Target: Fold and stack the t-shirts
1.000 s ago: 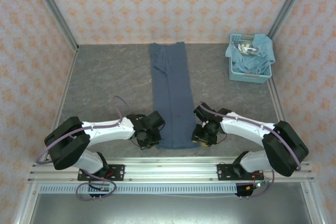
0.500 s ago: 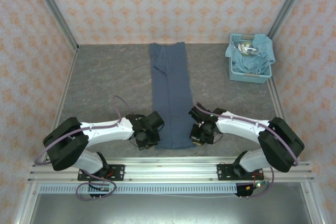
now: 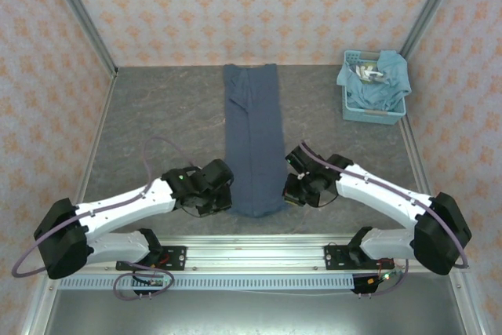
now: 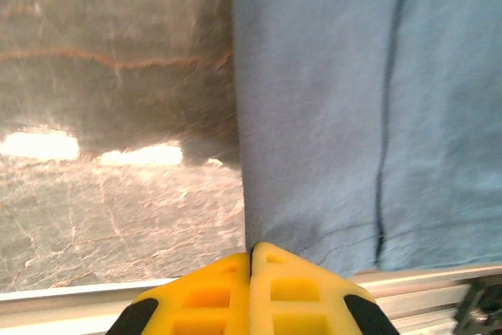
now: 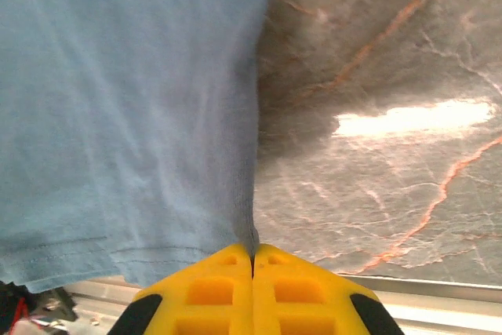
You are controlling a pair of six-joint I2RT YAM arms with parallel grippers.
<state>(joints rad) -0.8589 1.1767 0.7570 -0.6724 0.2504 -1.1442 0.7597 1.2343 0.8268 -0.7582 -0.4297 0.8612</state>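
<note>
Both sets of jaws are pinched shut on the near hem of the dark t-shirt (image 3: pixel 252 139), the left gripper (image 4: pixel 251 250) on its left corner and the right gripper (image 5: pixel 252 253) on its right. The shirt lies as a long narrow strip down the middle of the table (image 3: pixel 157 123), from far edge to near edge. I'd lift both corners level and together, keeping the hem taut, then carry them toward the far edge so the fold lands square. The grey marbled top looks glossy, so the cloth may slide. The lighter t-shirt (image 3: pixel 386 88) sits in the basket (image 3: pixel 375 115) at the far right corner, with patterned walls close around.
</note>
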